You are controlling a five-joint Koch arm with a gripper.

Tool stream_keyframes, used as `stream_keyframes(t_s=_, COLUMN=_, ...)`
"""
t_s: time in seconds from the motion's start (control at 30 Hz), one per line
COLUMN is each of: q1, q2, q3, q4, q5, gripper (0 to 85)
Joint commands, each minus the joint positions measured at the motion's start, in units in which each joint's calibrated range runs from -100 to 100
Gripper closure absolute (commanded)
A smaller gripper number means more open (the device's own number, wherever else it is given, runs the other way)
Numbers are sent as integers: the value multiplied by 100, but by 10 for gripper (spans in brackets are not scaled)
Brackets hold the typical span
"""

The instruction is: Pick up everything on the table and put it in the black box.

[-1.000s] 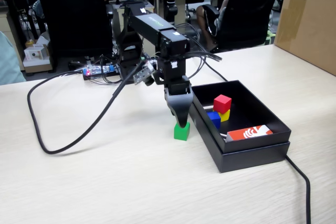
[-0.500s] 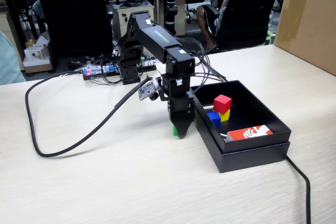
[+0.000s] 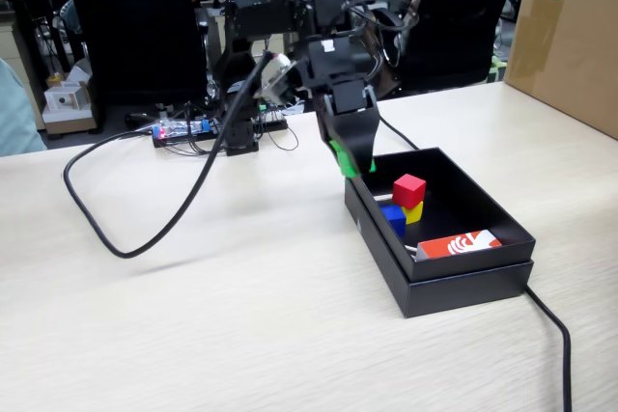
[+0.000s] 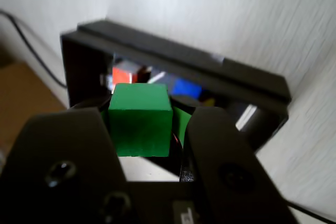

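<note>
Tool (image 3: 353,163) clamped on green cube (image 4: 139,119), held in the air above the far-left corner of black box (image 3: 463,282) in the fixed view, clear of the desk (image 3: 241,335). Inside the box: red cube (image 3: 408,189) stacked on yellow cube (image 3: 415,211), blue cube (image 3: 393,219) just beside them, red-and-white card (image 3: 459,244) lying nearer the front wall. Thick black cable (image 3: 106,229) looped across the desk left of the arm. Wrist view blurred; green cube seen between both jaws, box beyond.
</note>
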Motion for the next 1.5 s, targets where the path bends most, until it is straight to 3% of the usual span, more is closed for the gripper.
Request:
stream_keyframes(t_s=0.0, q1=210, q2=-75, q3=685, q4=1, q5=-112, gripper=726)
stream_keyframes(t_s=0.33, q1=317, q2=1485, q3=966, q4=1, q5=-83, gripper=725)
stream_keyframes(t_s=0.9, q1=381, q2=2036, q3=513, q4=-7, q5=-39, gripper=710)
stream_keyframes(t_s=1.0, q1=405, q2=2036, q3=368, q4=-7, q5=-44, gripper=616)
stream_keyframes(t_s=1.13, q1=410, q2=1979, q3=268, q4=-7, q5=-44, gripper=583)
stream_keyframes(t_s=1.37, q1=317, q2=877, q3=313, q4=-7, q5=-78, gripper=428)
stream_keyframes(t_s=1.47, q1=264, q2=120, q3=295, q4=-7, q5=-137, gripper=426)
